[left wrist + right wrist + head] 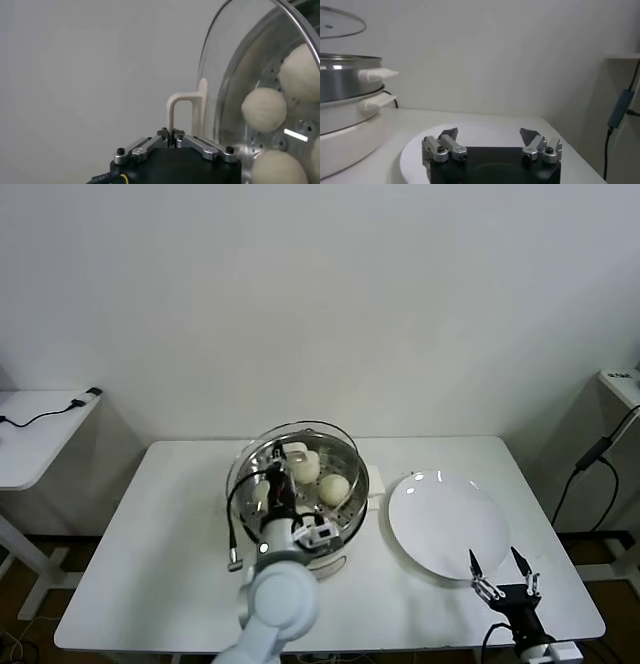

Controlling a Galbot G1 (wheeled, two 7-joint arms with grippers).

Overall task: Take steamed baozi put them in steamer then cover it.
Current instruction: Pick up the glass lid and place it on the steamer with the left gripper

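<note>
Even, bright overhead light falls softly, with faint shadows under the table (pixel 180 584). Small glare spots glint on the white plate (pixel 445 524) and the glass cover (pixel 250 60); nearby gripper parts look slightly soft

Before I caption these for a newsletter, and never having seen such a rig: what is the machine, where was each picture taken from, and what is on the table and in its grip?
It is a two-armed robot. The wide picture comes from a camera on its head, looking down at a white table; the other two come from cameras on its wrists.

On the table stands the steamer, a shiny metal basket with steamed baozi inside. Beside it lies a bare white plate.

The left gripper has its jaws shut on the handle of the cover, a glass lid, and holds it tilted above the steamer, not yet seated.

The right gripper waits by the near edge of the plate, jaws open and holding nothing.
</note>
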